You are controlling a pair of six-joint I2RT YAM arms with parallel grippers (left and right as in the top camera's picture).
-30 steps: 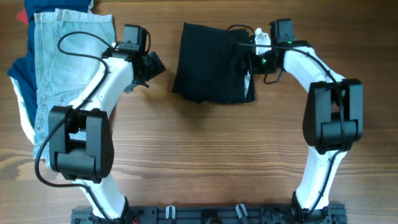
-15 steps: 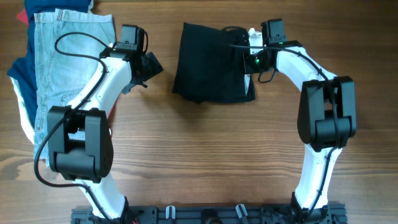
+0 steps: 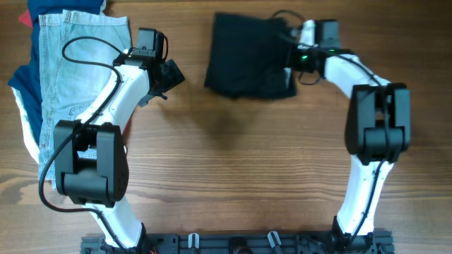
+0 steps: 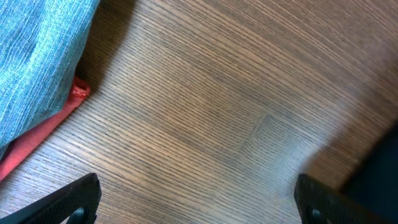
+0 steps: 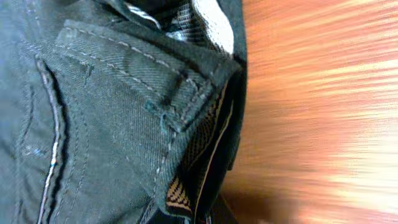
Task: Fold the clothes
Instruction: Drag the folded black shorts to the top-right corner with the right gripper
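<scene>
One pair black shorts [image 3: 244,46], one pair denim shorts [image 3: 78,63]

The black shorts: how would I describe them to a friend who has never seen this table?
Start at the wooden table in the overhead view and go to its far edge, right of centre, at the right claw. The black shorts lie there as a folded bundle, plain black and alone, unlike the pale-blue denim shorts piled far left.

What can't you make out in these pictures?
- Right gripper: overhead, its wrist and the black shorts hide the fingers; the right wrist view is partly filled with fabric, so just how the shut fingers grip it is unclear.
- Garments under the denim shorts: mostly covered, cut off by the overhead top edge.
- Table: blurred in the right wrist view.
</scene>
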